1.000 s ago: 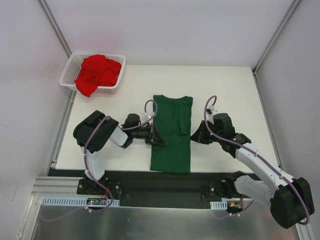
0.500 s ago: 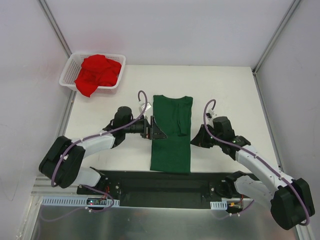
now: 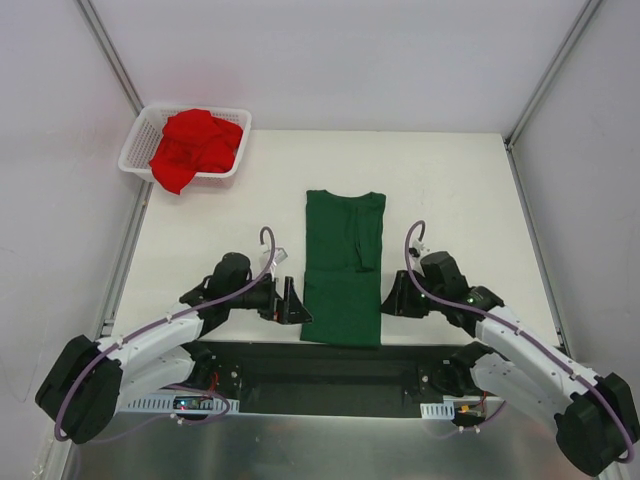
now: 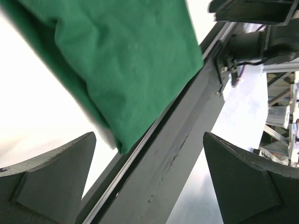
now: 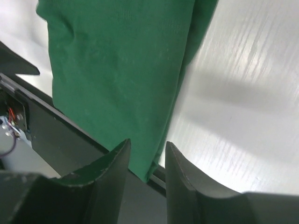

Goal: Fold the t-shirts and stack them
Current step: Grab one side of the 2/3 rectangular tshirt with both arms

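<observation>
Centrally, green t-shirt (image 3: 343, 270) on white table (image 3: 450, 180)

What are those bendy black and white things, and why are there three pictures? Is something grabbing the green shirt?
Those are two robot arms bolted at the near edge of a white table. The big picture looks down from above; the two close-ups come from a small camera on each wrist. Each arm ends in a two-finger pincher called an end effector. A dark green t-shirt lies flat on the table, folded into a long strip. A red t-shirt sits crumpled in a white basket at the far left. The left end effector is wide open and the right end effector a little open, each beside a near corner of the green shirt. Nothing is held.
</observation>
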Controlling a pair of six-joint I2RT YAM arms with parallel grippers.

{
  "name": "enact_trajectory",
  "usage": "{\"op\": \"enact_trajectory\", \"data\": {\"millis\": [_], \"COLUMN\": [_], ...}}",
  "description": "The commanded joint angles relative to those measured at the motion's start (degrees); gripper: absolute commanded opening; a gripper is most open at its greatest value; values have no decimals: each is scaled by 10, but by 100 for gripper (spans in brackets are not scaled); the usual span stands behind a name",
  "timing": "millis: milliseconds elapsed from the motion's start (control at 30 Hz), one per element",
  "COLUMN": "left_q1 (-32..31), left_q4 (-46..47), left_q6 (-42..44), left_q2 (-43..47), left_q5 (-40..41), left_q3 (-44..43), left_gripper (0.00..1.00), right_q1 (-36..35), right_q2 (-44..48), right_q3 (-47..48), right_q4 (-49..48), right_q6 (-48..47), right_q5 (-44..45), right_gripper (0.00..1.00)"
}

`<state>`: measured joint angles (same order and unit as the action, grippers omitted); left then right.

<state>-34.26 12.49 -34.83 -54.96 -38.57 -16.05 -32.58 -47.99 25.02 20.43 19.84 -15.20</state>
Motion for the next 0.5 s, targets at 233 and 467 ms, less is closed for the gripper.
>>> {"op": "enact_trajectory", "data": {"millis": [233, 467], "left_q1": [-92, -101], "left_q4": [-51, -30], "left_q6": [-5, -11], "left_q2": [-2, -15], "left_q5": [96, 96], "left_q3": [21, 39], "left_gripper": [97, 84], "right_q1": [-52, -107], "right_q2": [74, 59], "right_q3": [-38, -87], "right_q4": [80, 23], "right_q6": [53, 108], "right_q5": [42, 61], "right_gripper": [39, 39]}}
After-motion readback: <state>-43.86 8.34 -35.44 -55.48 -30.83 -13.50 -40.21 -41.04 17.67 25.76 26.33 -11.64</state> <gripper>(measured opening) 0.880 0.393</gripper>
